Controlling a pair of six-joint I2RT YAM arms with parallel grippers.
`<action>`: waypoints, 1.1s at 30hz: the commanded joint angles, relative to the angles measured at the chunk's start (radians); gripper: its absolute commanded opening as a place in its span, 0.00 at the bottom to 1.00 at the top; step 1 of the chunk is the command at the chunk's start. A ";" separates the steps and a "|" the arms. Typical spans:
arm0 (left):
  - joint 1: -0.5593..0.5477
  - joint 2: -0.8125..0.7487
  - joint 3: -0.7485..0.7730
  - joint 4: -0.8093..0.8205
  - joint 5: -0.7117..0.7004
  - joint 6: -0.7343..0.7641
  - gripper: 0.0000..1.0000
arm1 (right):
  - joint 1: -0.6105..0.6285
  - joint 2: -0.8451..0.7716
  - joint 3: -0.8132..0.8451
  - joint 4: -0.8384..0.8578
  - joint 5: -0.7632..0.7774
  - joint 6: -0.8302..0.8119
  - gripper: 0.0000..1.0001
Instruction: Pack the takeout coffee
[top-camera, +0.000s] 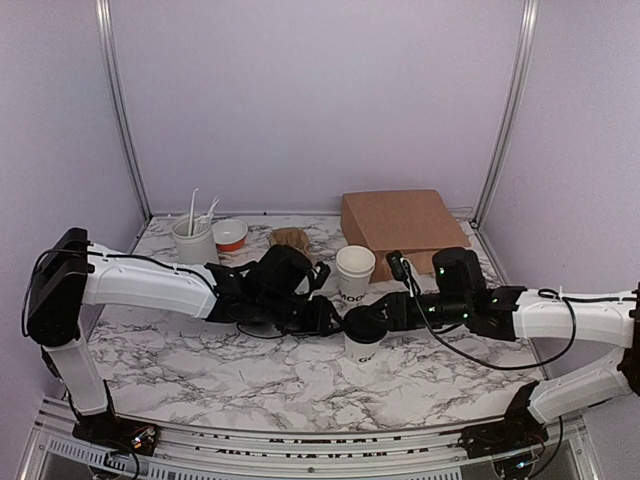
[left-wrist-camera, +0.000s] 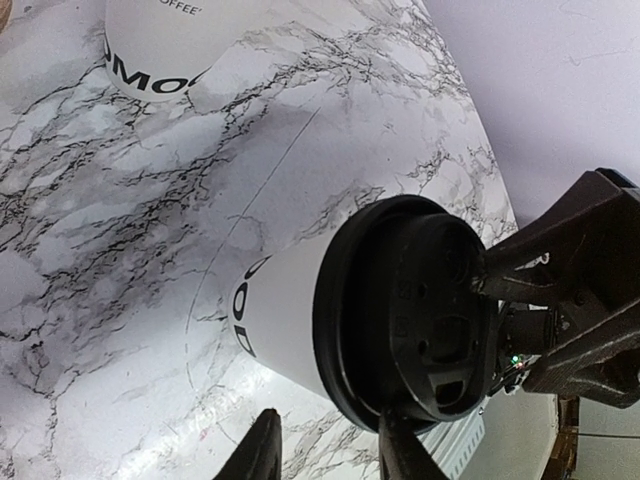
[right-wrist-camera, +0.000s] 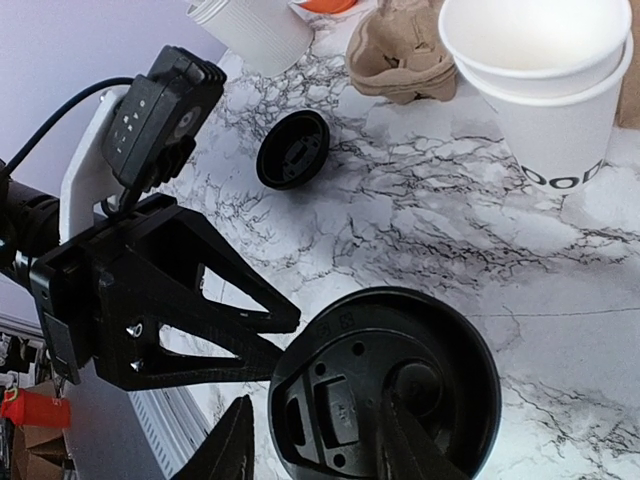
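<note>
The takeout coffee (top-camera: 362, 340) is a white paper cup with black lettering and a black dome lid, standing on the marble table between my two grippers. In the left wrist view the takeout coffee (left-wrist-camera: 290, 310) lies just beyond my left gripper (left-wrist-camera: 330, 420). That gripper is open, with one fingertip (left-wrist-camera: 400, 440) against the lid's rim and only table between the fingers. From above, the lid (right-wrist-camera: 440, 340) sits under my right gripper (right-wrist-camera: 315, 400), also open. One right finger (right-wrist-camera: 400, 440) lies across the lid's top; the other hangs just outside the rim.
A stack of lidless white cups (top-camera: 355, 270) stands just behind the coffee. A loose black lid (right-wrist-camera: 292, 148) lies on the marble near a brown pulp cup carrier (top-camera: 290, 238). A brown paper bag (top-camera: 400, 222), a white tub of utensils (top-camera: 195, 240) and an orange bowl (top-camera: 230, 233) line the back.
</note>
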 joint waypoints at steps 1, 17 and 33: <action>-0.002 -0.051 0.043 -0.108 -0.044 0.055 0.34 | -0.014 -0.029 0.027 -0.007 -0.006 0.026 0.40; -0.001 -0.067 0.115 -0.075 -0.013 0.073 0.34 | -0.085 -0.068 -0.101 0.299 -0.152 0.237 0.00; 0.027 0.030 0.096 0.094 0.119 -0.020 0.00 | -0.097 -0.083 -0.130 0.400 -0.172 0.300 0.00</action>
